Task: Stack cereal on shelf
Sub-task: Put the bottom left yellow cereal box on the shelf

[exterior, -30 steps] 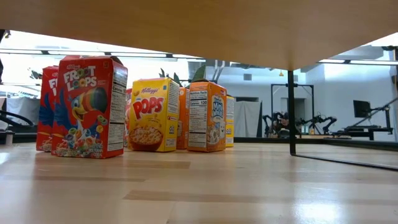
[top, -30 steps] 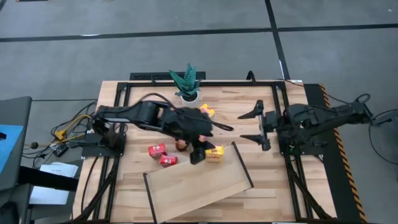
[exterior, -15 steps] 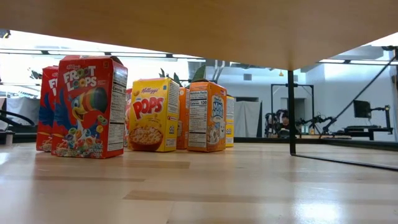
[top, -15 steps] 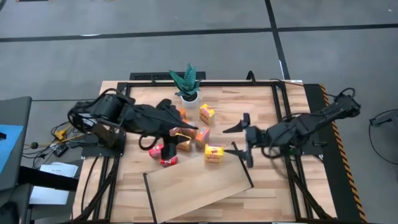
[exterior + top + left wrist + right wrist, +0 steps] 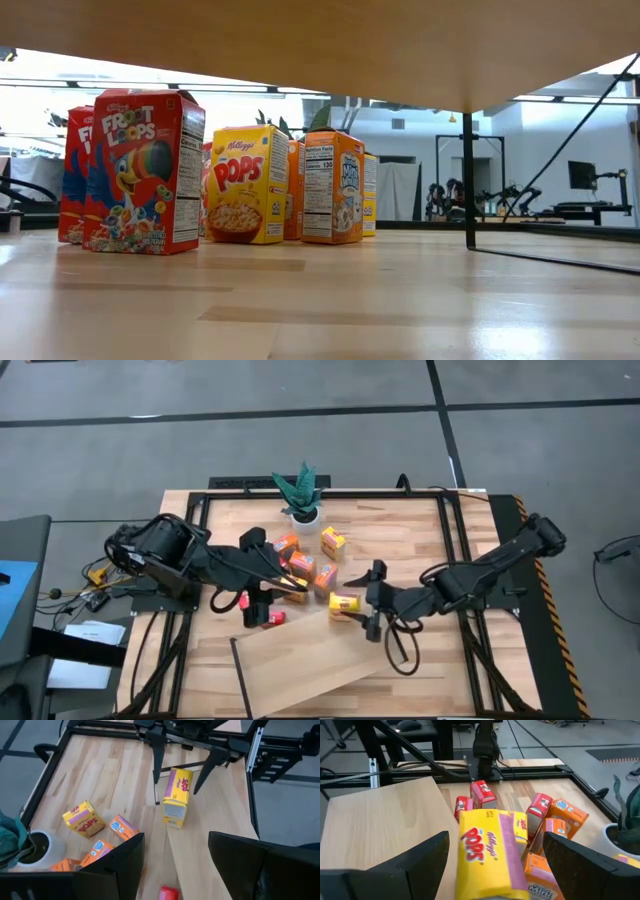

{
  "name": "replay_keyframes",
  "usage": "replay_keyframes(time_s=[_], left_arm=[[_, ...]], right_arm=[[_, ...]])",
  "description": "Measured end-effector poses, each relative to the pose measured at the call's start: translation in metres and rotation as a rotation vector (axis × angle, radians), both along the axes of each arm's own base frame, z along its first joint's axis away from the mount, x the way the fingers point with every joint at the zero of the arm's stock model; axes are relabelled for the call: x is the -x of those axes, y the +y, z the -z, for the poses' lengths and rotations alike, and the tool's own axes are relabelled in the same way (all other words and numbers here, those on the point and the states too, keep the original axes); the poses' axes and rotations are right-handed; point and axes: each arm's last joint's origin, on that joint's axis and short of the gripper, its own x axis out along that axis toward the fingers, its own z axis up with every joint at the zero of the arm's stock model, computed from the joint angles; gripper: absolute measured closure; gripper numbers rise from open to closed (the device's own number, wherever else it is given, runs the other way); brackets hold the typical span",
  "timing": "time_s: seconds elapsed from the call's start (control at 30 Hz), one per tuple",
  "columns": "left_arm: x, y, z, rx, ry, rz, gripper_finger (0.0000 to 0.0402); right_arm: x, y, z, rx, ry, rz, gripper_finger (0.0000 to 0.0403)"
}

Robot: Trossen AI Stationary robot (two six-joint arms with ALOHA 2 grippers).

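- Shelf (image 5: 315,660): a light-wood board with black end rails, nearest the front edge of the slatted surface (image 5: 420,530), lying askew.
- Yellow Pops box (image 5: 345,604): stands upright at the shelf's far edge, just beside its right rail.
- Right tool (image 5: 372,600): fingers spread wide on either side of the yellow Pops box, not closed on it; the right arm reaches in low from the right side.
- Red boxes (image 5: 262,610): two small ones on the surface, left of the yellow Pops box, near the shelf's far edge.
- Left tool (image 5: 262,577): hovers over the cluster, fingers parted and holding nothing.
- Orange boxes (image 5: 300,563): grouped just behind the red ones, touching or nearly so.
- Second yellow box (image 5: 333,541): lies apart, farther back.
- Potted plant (image 5: 302,495): at the surface's far edge.
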Motion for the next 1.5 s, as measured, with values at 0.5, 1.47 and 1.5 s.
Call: replay_keyframes(time_s=[0.5,1.47,1.5], left_arm=[[0.002,0.0,0.002,0.0,0.028,0.01,0.0193],[0.001,0.0,0.002,-0.004,0.027,0.017,0.0193],[0.001,0.0,0.002,-0.004,0.027,0.017,0.0193]], right_arm=[[0.0,-0.004,0.005,-0.1,0.037,0.035,0.012],[0.02,0.035,0.005,-0.188,0.069,-0.171,0.024],[0.022,0.039,0.005,-0.187,0.071,-0.189,0.0239]])
